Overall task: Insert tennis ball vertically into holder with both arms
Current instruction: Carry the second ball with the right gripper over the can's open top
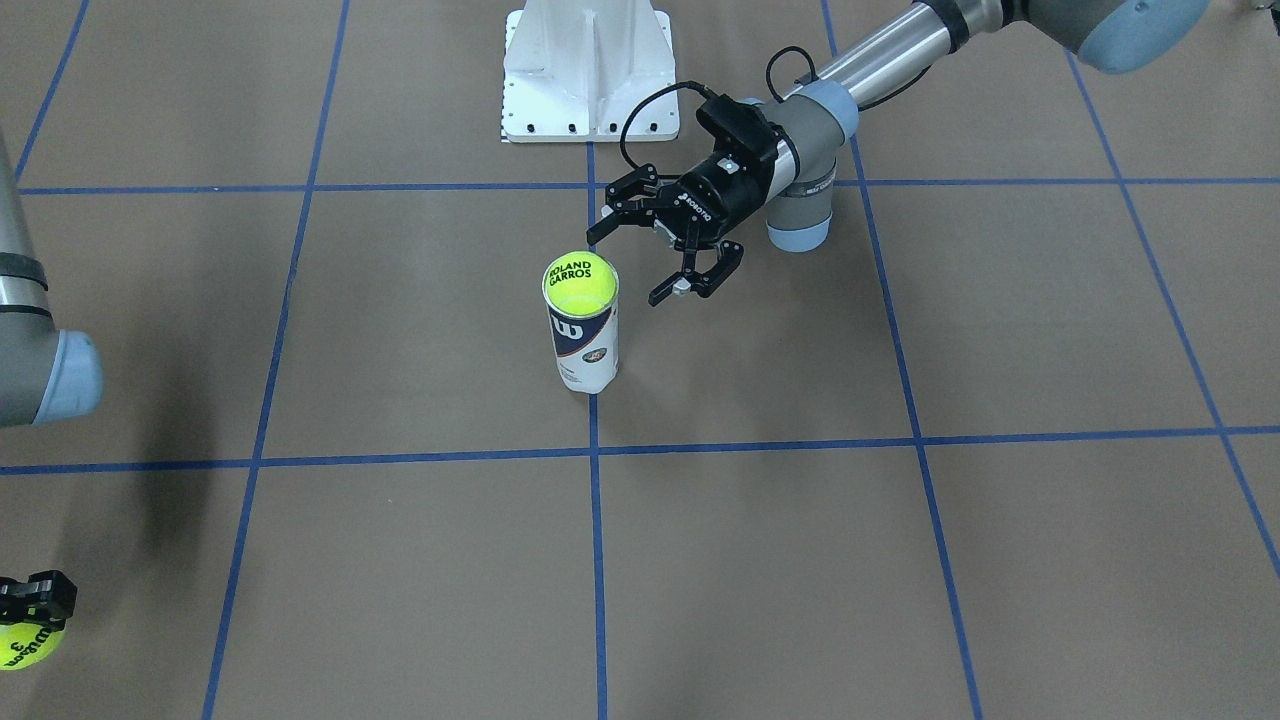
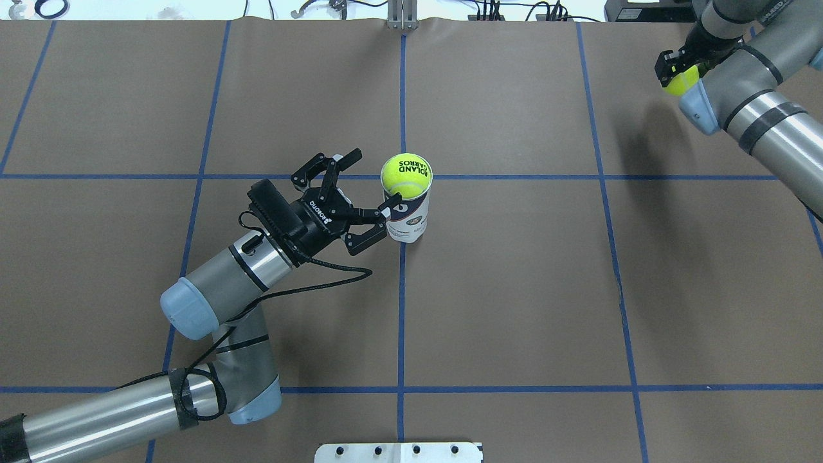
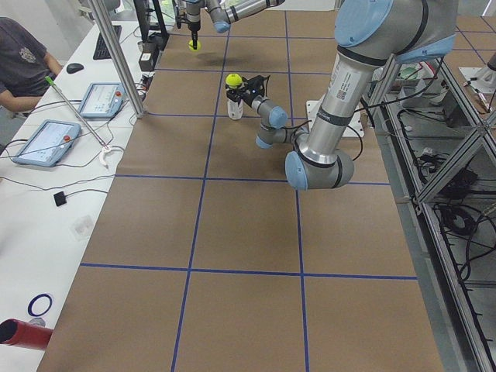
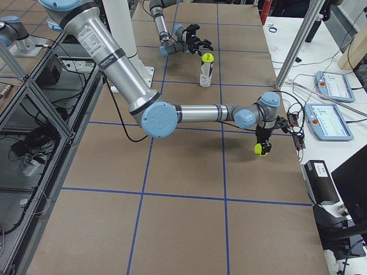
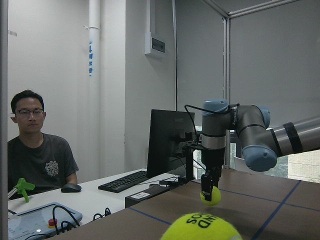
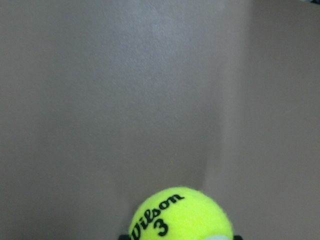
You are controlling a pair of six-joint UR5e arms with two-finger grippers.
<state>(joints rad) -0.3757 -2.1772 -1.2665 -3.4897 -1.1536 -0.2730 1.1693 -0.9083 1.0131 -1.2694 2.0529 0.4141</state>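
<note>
Roland Garros ball [image 1: 580,282] sitting atop the W-logo can [image 1: 586,350]
Can is standing upright on the table [image 1: 800,550], left gripper [image 1: 628,266] hanging wide open just beside it; right gripper [image 1: 35,603] is clutching a "Wilson 3" ball [image 6: 180,217], well apart.

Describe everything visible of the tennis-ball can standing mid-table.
The holder is a clear plastic cylinder wrapped in a white and navy label with a white W logo. It stands upright on the brown-covered table, on a blue tape line. A yellow tennis ball printed ROLAND GARROS sits in its open top. The left gripper, jaws open, is beside it. Whether a fingertip touches the can cannot be told.
</note>
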